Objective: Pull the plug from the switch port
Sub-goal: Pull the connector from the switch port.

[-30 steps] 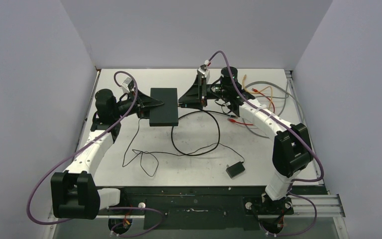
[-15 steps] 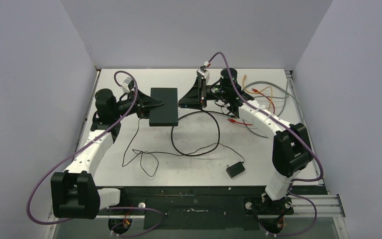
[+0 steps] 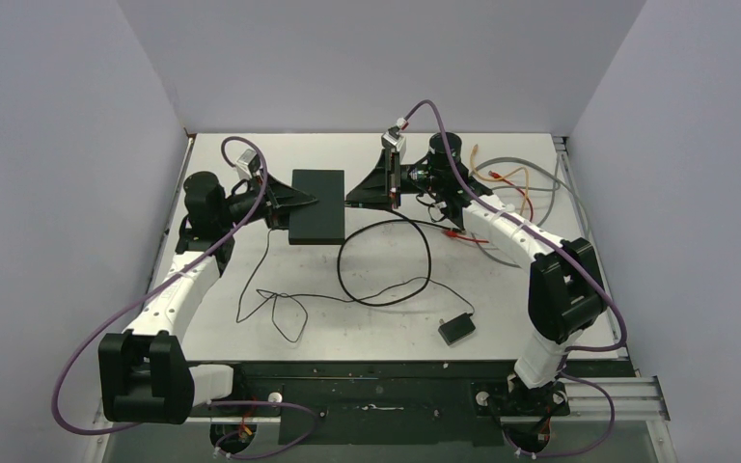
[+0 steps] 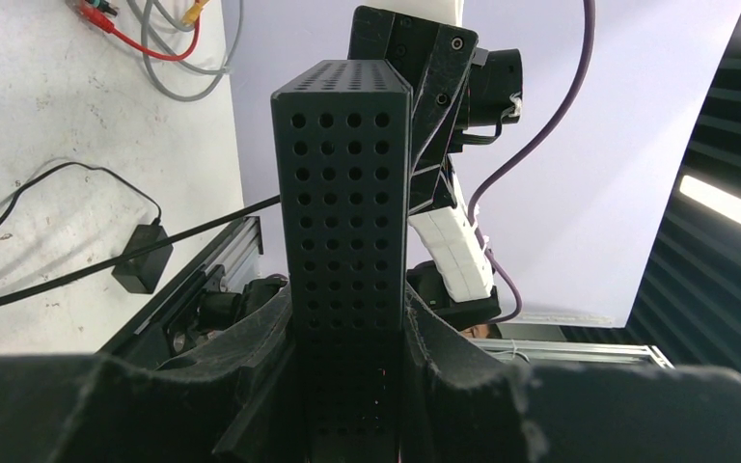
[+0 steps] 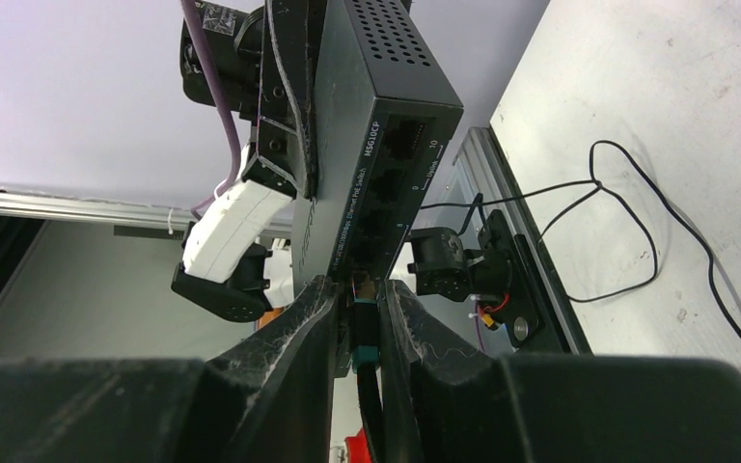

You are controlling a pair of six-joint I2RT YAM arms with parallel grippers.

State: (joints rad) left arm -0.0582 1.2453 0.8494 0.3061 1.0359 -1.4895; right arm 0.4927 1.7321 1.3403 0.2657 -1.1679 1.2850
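Observation:
The switch (image 3: 316, 205), a flat matte-black box, is held off the table with my left gripper (image 3: 292, 201) shut on its left end. In the left wrist view its perforated side (image 4: 347, 222) stands between my left gripper (image 4: 347, 313) fingers. From the right, my right gripper (image 3: 351, 202) meets the switch's socket edge (image 5: 386, 164). The plug (image 5: 364, 333), black with teal trim, sits in a lower port. My right gripper (image 5: 356, 294) has its fingers closed in on either side of the plug. A black cable (image 3: 386, 260) runs from it in a loop over the table.
A small black adapter block (image 3: 455, 329) lies near the front with a thin black cord (image 3: 270, 301) trailing left. Red, orange and grey cables (image 3: 507, 183) lie at the back right, under the right arm. White walls stand on three sides.
The right gripper's fingers have drawn together onto the plug. The black cable loop has bulged slightly to the right. The left arm and the switch have stayed put.

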